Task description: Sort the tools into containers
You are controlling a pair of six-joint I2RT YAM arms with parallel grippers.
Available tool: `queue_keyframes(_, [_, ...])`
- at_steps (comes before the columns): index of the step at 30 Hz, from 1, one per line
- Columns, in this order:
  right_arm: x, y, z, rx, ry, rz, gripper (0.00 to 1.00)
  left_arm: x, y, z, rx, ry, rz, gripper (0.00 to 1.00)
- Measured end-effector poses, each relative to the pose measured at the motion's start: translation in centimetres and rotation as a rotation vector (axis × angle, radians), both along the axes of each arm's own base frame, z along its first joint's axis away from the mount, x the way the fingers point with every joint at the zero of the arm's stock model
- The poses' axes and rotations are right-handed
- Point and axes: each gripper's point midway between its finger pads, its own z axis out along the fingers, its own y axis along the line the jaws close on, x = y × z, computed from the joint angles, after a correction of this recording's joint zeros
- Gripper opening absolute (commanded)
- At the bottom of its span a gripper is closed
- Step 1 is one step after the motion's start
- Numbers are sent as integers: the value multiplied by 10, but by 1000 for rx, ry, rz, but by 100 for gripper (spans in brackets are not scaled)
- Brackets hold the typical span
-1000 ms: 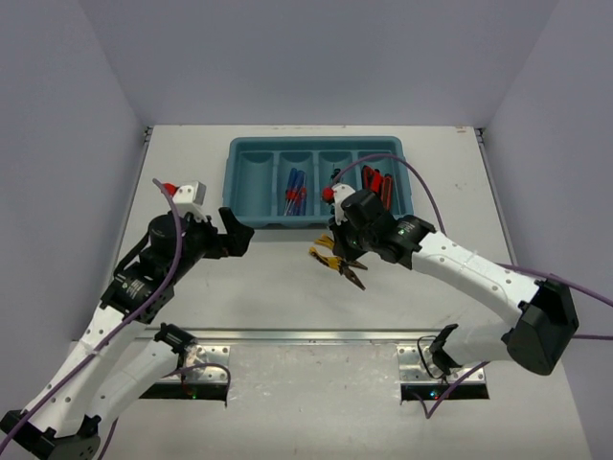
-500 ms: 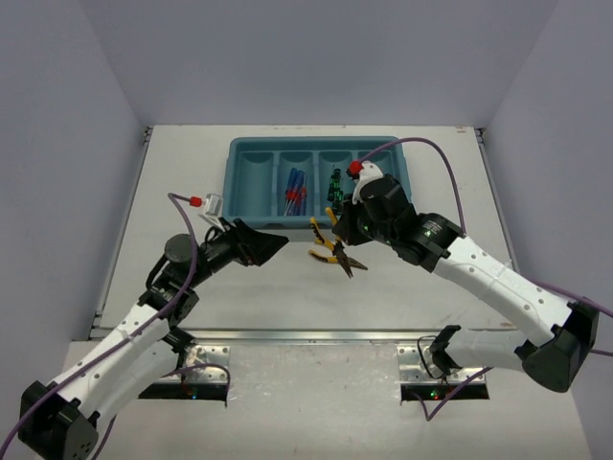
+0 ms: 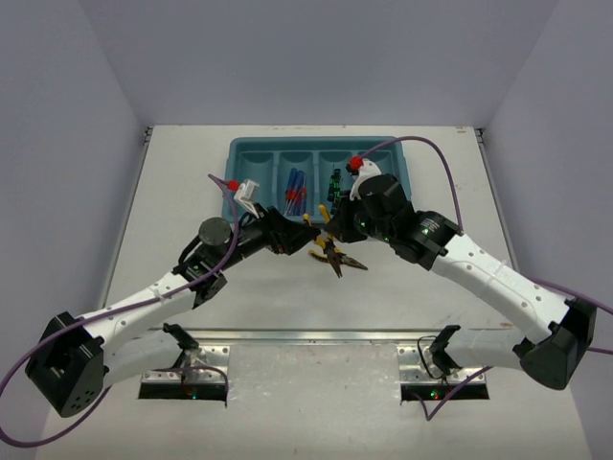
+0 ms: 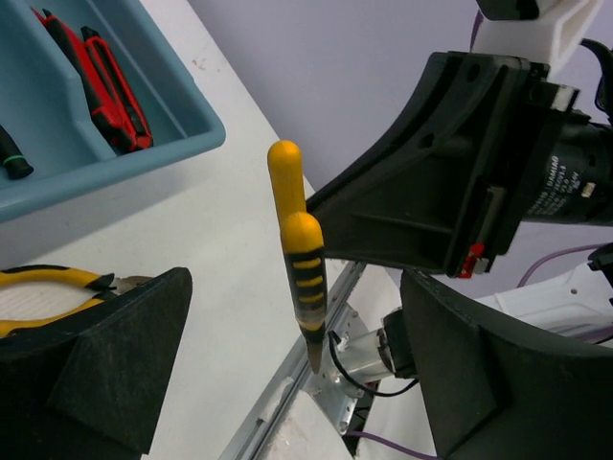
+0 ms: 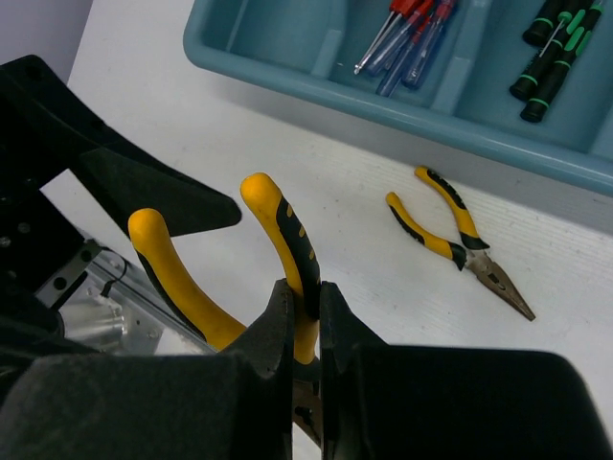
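Containers, four long compartments side by side in one teal tray, at far side of white worktop; both arms reaching inward over the worktop just in front of the tray, meeting near its middle; right fingers pressed together on one pair of yellow-handled pliers, gripped close to the pivot, handles sticking up and clear of the worktop; left fingers spread wide, one on each side of those raised handles, touching neither in the left wrist view; second pair of pliers lying flat on the worktop just in front of the tray, handles slightly splayed, nose pointing right, mostly along the tray's front edge, no fingers on it; red-and-black utility knives lying lengthwise in the rightmost compartment, side by side, mostly hidden under the right arm in the top view; blue-and-red-handled screwdrivers bunched in the second compartment from the left, some shafts toward the near wall, others toward the far one; black-and-green-handled screwdrivers grouped in the third compartment, next to the knives' one.
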Motion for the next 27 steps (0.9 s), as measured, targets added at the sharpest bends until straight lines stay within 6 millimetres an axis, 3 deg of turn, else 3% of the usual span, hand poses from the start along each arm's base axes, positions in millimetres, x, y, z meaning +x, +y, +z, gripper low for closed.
queue_keyframes(2, [-1,2,1,9,0,8,0,4,-6,-2,9,6,-4,45])
queue_keyframes(7, [-3,6,3,28,5,26,0,9,-17,2,9,5,-18,4])
queue_keyframes(8, [-3,6,3,30,7,27,7,10,-19,5,6,-2,-21,0])
queue_keyframes(10, [-1,6,5,36,1,23,31,12,-21,10,12,-7,-17,0])
queue_keyframes(11, [0,6,6,40,-3,21,78,14,-22,12,16,-9,-14,0])
queue_keyframes(12, [2,5,8,44,-11,11,97,18,-22,12,29,0,-1,0])
queue_keyframes(16, [18,-30,3,-24,-46,-123,99,37,-17,18,106,12,76,0])
queue_keyframes(20, [10,-32,22,8,-97,-116,99,62,-7,4,223,57,169,0])
queue_keyframes(24, [10,-61,37,-20,-168,-186,99,99,38,-23,402,174,295,0])
queue_keyframes(27, [7,-86,45,-38,-220,-235,99,138,82,-28,531,235,443,0])
